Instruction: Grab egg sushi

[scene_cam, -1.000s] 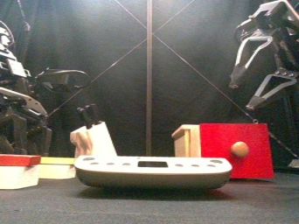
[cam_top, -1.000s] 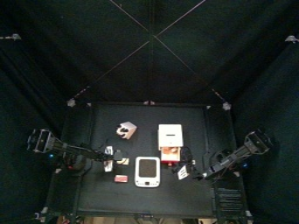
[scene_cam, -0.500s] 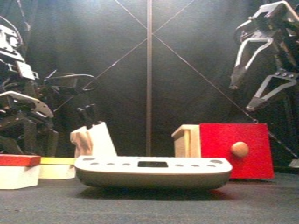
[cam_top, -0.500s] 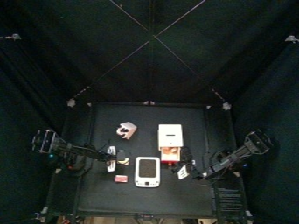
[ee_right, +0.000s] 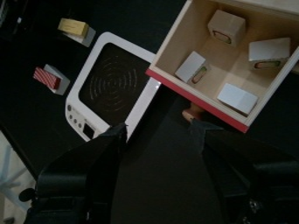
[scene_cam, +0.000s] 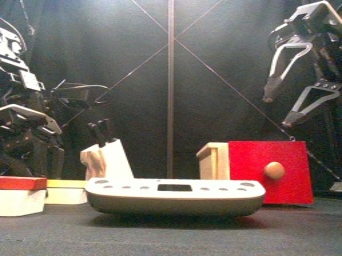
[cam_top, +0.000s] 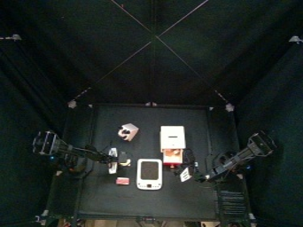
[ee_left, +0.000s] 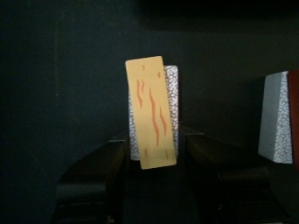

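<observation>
Egg sushi (ee_left: 151,109), flat yellow-orange streaked slab

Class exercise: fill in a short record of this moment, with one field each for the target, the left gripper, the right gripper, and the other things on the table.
target: egg sushi, a yellow-orange block lying on the table
left gripper: left gripper open, jaws on either side of the sushi's near end
right gripper: right gripper open, holding nothing, above the white device and red box
other things: red-pink block, knife block
</observation>
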Available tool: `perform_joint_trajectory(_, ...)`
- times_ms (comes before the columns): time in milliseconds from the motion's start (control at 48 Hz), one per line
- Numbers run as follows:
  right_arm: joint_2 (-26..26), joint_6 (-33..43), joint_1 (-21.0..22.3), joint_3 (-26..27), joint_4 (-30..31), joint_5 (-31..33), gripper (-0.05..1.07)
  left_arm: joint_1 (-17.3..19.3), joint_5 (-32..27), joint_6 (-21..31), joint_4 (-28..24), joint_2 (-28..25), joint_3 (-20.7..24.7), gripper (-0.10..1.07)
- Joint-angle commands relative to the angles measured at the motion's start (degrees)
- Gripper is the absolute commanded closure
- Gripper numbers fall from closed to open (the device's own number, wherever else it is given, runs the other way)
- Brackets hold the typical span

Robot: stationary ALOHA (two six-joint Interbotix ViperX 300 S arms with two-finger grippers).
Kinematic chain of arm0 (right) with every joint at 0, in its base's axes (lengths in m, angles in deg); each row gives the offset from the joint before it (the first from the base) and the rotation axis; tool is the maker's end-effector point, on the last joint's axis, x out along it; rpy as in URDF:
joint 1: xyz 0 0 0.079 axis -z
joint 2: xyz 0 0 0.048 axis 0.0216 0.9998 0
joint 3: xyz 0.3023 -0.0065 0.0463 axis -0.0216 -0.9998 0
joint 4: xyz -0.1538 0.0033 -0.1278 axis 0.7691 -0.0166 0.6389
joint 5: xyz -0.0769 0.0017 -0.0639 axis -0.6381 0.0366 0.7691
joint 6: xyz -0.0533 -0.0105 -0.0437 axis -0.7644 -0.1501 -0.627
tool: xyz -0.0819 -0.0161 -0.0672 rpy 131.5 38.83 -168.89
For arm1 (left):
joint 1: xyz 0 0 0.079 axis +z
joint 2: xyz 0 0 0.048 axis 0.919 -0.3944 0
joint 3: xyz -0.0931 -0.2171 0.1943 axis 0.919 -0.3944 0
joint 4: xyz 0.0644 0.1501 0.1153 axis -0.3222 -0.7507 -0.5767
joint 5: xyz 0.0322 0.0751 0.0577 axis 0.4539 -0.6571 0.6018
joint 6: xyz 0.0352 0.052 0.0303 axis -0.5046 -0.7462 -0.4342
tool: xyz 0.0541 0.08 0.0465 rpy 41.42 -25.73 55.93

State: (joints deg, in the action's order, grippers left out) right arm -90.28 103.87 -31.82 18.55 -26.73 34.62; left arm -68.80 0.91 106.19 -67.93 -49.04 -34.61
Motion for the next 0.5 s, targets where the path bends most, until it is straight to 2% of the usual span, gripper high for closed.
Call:
perform_joint_trajectory(0, -1.05, -0.09, 0.18, 0.44, 0.18, -0.09, 0.1, -0.09, -0.62, 0.26, 0.09, 2.55, 2.02, 0.38)
perform_joint_trajectory(208, -1.05, -0.18, 0.18, 0.35, 0.44, -0.26, 0.1, -0.88, 0.18, 0.26, 0.18, 6.59, 2.02, 0.38)
perform_joint_trajectory(479, -0.79, -0.09, 0.18, 0.44, 0.44, -0.79, 0.1, -0.97, 1.23, 0.18, 0.09, 6.86, 2.02, 0.38)
